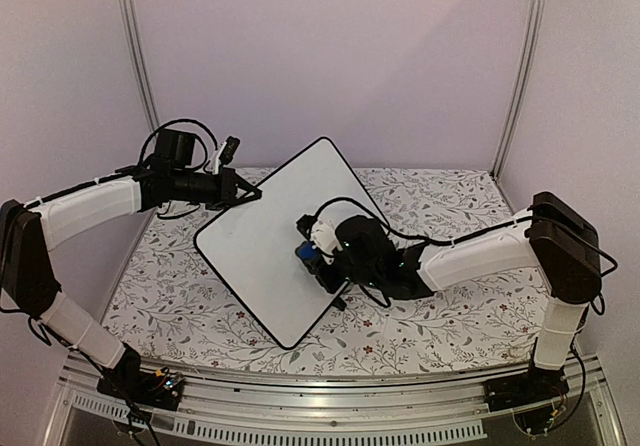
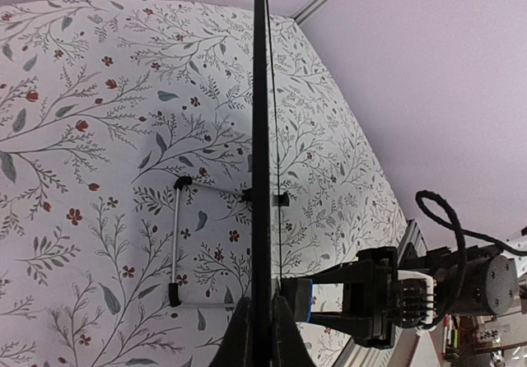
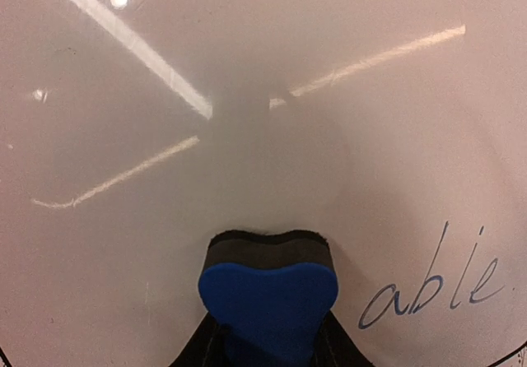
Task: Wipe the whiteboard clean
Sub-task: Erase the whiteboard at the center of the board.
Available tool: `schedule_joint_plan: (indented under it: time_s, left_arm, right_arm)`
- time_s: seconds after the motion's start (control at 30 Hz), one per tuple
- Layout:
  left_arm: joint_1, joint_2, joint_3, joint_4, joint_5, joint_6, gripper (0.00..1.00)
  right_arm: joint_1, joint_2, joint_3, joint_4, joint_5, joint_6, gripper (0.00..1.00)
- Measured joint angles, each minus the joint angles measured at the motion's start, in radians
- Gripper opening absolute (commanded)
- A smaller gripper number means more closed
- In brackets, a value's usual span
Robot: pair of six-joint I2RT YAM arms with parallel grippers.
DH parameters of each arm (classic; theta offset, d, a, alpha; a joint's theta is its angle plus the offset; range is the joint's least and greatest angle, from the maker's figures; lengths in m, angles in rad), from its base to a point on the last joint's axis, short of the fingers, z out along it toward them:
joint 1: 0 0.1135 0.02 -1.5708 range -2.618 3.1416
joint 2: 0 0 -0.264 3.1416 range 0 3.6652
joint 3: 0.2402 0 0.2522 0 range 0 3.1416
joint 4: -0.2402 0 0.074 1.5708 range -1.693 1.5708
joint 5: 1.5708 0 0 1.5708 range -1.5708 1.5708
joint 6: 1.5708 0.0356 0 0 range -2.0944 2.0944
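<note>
Whiteboard (image 1: 270,251) is seen from above as a turned rectangle over the flowered tabletop (image 1: 450,201), with one corner toward the arm bases. It is tipped up, not resting flat. At the middle of the board's upper-left edge, the left gripper (image 1: 248,194) is closed onto the rim. Over the board's right half, the right gripper (image 1: 312,258) is set, and a blue eraser (image 1: 302,254) is clamped between its narrowly parted fingers.

From the left wrist, the whiteboard (image 2: 262,95) is viewed edge-on as a thin dark line up the middle. The left gripper (image 2: 262,338) is pinched tight on that edge, one finger on either face. To the right of the edge, the eraser (image 2: 301,301) is seen in the other gripper, right beside the board.

From the right wrist, the view is filled by the whiteboard (image 3: 263,95), and bright streaks of light are reflected in it. The eraser (image 3: 268,293) is gripped by the dark fingers (image 3: 207,346) at its sides, and its dark felt layer is turned to the board. Actual contact cannot be confirmed. Just right of the eraser, the handwritten letters "able" (image 3: 432,289) are seen on the board.
</note>
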Motion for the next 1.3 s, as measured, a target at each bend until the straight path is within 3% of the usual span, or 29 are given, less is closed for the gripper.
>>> schedule_joint_plan:
  time_s: [0.4, 0.9, 1.3]
  left_arm:
    - [0.0, 0.0, 0.0, 0.001, 0.003, 0.002, 0.0]
    - [0.0, 0.0, -0.001, 0.001, 0.002, 0.0, 0.0]
    - [0.0, 0.0, -0.001, 0.002, 0.004, 0.001, 0.0]
  right_arm:
    - [0.001, 0.033, 0.145, -0.024, 0.021, -0.056, 0.3]
    - [-0.027, -0.007, -0.068, 0.099, 0.02, -0.015, 0.3]
    - [-0.066, 0.006, 0.059, 0.077, 0.017, -0.065, 0.31]
